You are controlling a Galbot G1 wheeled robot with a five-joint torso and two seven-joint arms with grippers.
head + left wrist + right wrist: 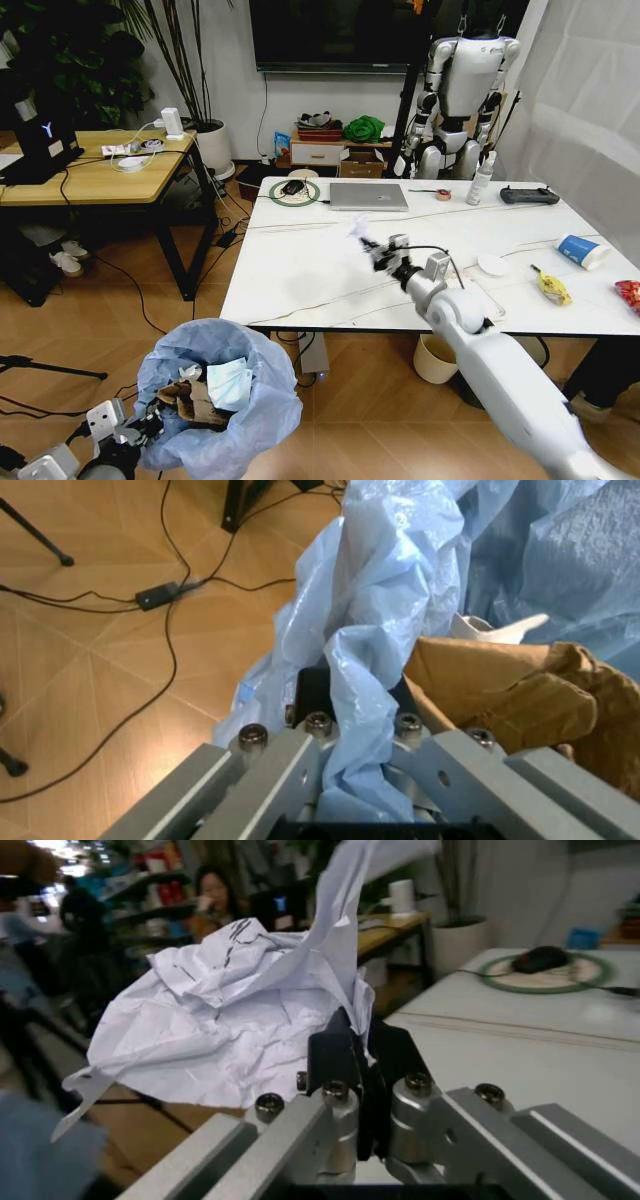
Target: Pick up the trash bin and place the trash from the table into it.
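Below, our left end effector is pinching the baggy light-blue plastic-lined round trash bin, holding brown cardboard and tissue. Our right end effector is clamping crumpled white paper above the marble-look worktop.

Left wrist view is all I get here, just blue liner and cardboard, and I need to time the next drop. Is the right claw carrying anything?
Observer: Yes. The right claw is shut on a crumpled white paper.
Operator: Where is that claw relative to the bin?
Observer: In the head view it is over the table, and the trash bin sits lower, off the table's front edge toward the robot's left.
Operator: What litter is left on the table?
Observer: Near its right end lie a blue paper cup, a yellow wrapper and something red at the picture's edge.
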